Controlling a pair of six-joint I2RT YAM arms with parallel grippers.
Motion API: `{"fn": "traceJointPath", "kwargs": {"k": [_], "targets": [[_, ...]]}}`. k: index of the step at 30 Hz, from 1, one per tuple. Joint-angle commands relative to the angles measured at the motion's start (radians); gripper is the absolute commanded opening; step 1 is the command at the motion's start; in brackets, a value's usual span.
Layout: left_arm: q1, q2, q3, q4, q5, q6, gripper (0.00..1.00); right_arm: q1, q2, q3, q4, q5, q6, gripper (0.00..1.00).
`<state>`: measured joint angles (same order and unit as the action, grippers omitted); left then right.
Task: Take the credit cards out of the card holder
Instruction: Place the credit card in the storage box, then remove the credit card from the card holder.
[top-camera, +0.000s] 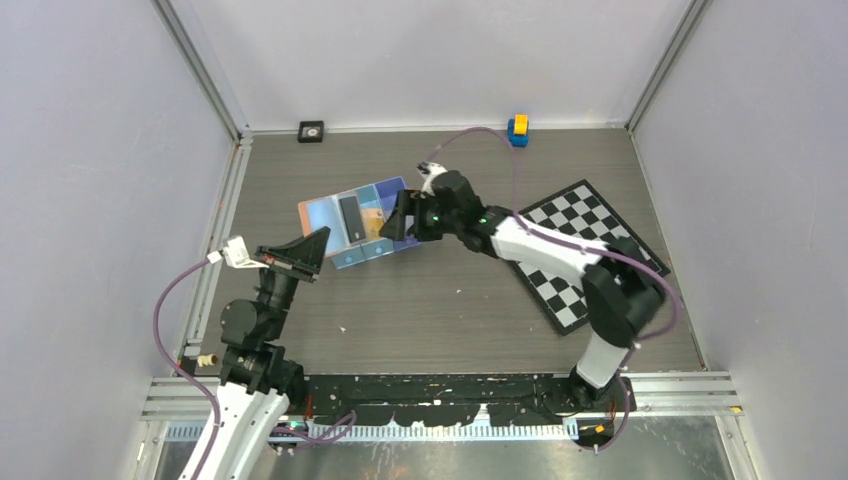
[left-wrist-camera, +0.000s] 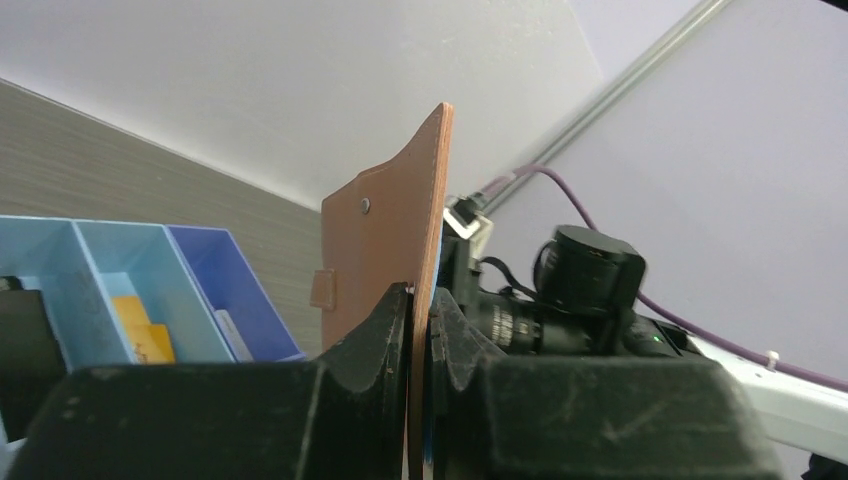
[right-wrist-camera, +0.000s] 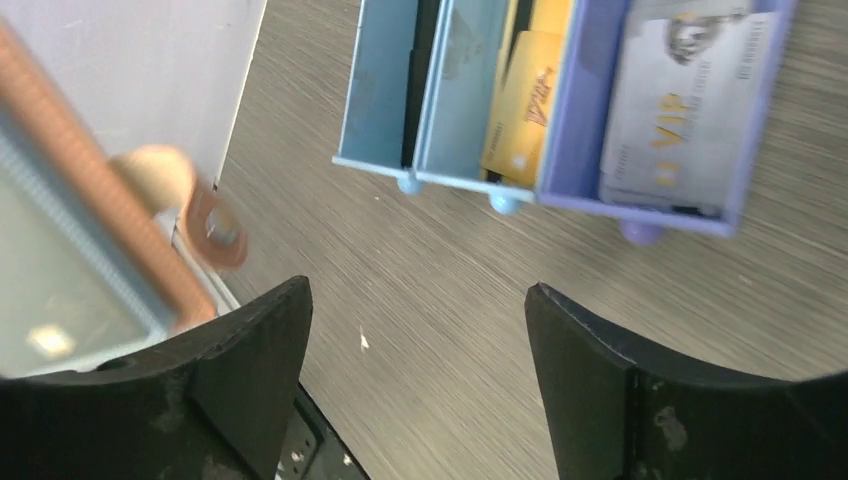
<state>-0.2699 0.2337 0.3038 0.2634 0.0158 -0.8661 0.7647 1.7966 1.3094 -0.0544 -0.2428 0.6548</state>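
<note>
Pinching flat tan leathery card holder (left-wrist-camera: 383, 235): left fingers (left-wrist-camera: 378, 335).

- Right wrist view: the pale grey card (right-wrist-camera: 680, 110) in the purple compartment of the tray (right-wrist-camera: 580, 110) bore "VIP" in gold capitals, lying sideways to the camera; a gold emblem at one end and lines of fine print along the card's edge were too small to read
- The orange card (right-wrist-camera: 520, 100) in the neighbouring pale blue compartment carried a dark slanted script mark; its letters could not be made out
- Top external and left wrist views: nothing could be read
</note>
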Motion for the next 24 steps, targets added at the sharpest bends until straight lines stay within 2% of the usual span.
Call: {"fn": "traceJointPath", "kwargs": {"k": [1, 6, 12, 16, 20, 24], "targets": [[0.005, 0.081, -0.023, 0.229, 0.104, -0.057, 0.00, -0.031, -0.207, -0.218, 0.195, 0.126, -0.019, 0.86], [0.004, 0.185, -0.037, 0.345, 0.171, -0.089, 0.00, -0.058, -0.355, -0.398, 0.328, 0.140, 0.014, 0.87], [0.005, 0.303, -0.063, 0.479, 0.214, -0.146, 0.00, -0.075, -0.464, -0.635, 0.748, 0.040, 0.116, 0.87], [0.004, 0.377, -0.068, 0.580, 0.264, -0.188, 0.00, -0.079, -0.425, -0.644, 0.843, -0.049, 0.165, 0.87], [0.005, 0.424, -0.065, 0.643, 0.301, -0.218, 0.00, -0.085, -0.339, -0.666, 1.040, -0.126, 0.244, 0.87], [0.004, 0.466, -0.068, 0.722, 0.329, -0.249, 0.00, -0.091, -0.277, -0.674, 1.145, -0.143, 0.310, 0.87]]}}
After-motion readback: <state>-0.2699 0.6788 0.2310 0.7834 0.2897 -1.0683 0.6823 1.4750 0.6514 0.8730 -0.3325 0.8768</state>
